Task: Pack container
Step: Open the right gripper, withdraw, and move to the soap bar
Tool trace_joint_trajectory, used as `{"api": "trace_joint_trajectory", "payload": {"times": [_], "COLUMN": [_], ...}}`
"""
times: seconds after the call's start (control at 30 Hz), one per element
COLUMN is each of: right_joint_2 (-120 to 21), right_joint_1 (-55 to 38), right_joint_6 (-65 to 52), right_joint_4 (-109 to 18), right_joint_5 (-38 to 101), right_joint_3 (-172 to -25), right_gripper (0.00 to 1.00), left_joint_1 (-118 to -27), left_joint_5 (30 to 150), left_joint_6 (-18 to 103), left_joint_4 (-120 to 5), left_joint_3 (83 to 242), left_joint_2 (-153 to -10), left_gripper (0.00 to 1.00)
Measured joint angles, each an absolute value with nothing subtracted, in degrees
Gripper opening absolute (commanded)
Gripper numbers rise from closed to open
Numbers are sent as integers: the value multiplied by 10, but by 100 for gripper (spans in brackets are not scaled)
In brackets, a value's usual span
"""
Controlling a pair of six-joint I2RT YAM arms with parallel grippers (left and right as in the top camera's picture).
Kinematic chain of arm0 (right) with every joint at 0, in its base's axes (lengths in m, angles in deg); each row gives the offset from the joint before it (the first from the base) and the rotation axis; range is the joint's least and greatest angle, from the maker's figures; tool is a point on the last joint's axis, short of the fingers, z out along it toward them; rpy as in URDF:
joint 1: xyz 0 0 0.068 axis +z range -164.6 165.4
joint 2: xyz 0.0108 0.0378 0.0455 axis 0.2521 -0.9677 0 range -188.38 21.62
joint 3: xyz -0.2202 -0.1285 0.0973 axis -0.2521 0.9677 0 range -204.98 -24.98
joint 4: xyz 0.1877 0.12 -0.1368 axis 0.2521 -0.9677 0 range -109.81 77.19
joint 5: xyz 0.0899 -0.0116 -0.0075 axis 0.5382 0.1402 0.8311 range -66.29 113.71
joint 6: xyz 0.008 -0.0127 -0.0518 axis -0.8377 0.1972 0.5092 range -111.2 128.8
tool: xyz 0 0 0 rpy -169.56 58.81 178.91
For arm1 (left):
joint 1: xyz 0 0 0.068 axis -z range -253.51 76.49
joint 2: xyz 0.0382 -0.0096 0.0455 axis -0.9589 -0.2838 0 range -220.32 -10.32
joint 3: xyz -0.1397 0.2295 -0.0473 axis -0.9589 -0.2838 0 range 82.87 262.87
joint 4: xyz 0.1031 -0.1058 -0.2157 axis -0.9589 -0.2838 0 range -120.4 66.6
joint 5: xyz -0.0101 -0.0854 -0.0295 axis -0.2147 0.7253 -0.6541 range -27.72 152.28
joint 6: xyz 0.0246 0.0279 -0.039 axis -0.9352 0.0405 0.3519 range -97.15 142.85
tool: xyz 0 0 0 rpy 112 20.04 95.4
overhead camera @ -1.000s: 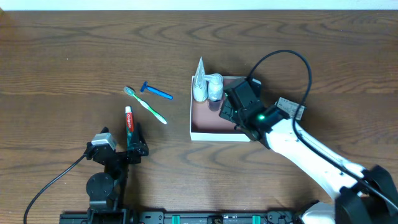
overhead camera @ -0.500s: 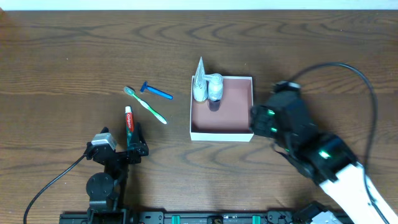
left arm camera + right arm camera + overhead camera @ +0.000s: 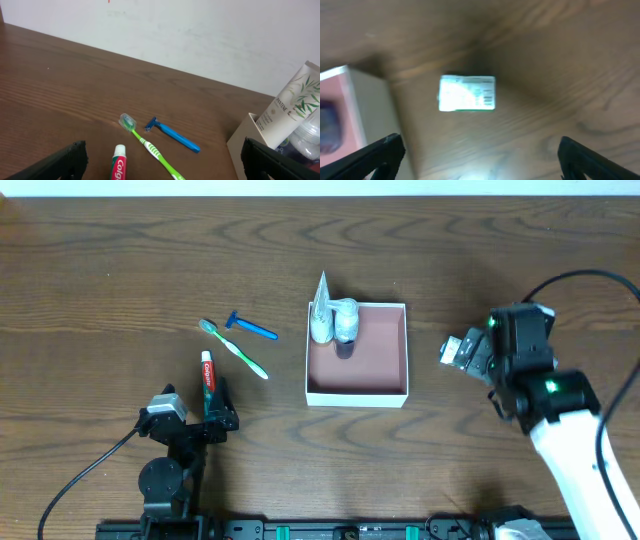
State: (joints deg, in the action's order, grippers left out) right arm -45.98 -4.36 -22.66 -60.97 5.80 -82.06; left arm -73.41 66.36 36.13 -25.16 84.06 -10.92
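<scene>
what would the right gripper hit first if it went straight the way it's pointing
Most likely the small green-and-white carton lying on the table, nearly centred ahead of the open right gripper. The view is blurred, so depth is unclear.

Matt wood-grain table [image 3: 120,260]; thin white, seemingly card container [image 3: 356,398]; smooth plastic razor [image 3: 252,328]

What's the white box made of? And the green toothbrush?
The container looks like thin cardboard: matte white walls, sharp square corners, a reddish-brown floor. The toothbrush looks like smooth plastic: bright green-and-white handle, see-through green head. Neither is certain from looks alone.
</scene>
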Motion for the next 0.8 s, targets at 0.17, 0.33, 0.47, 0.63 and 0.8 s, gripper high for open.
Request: {"api": "trace_joint_trajectory", "payload": {"times": [0.17,0.33,0.47,0.63,0.8], "right_joint_2": [-559,-642,-688,-738,-761], "right_joint_1": [-74,-80,-80,-81,-90], "right_joint_6": [-183,-151,-142,-134,-118], "right_joint_4": [-552,-508,-495,-473,-433], "right_joint_5": [82,113,130,141,152], "right_joint_3": [-821,-821,-821,-821,-821], "right_gripper": [99,99,99,99,99], "left_joint_1": [-734,-734,-734,-734,-734], "left_joint_5": [664,664,664,664,664], "left_joint_6": [361,361,361,361,361], "left_joint_4": [-252,-252,-252,-252,-252], "left_joint_3": [841,841,841,841,841], "left_joint_2": [-109,-109,-109,-109,-109], "left_gripper": [98,98,98,98,98]}}
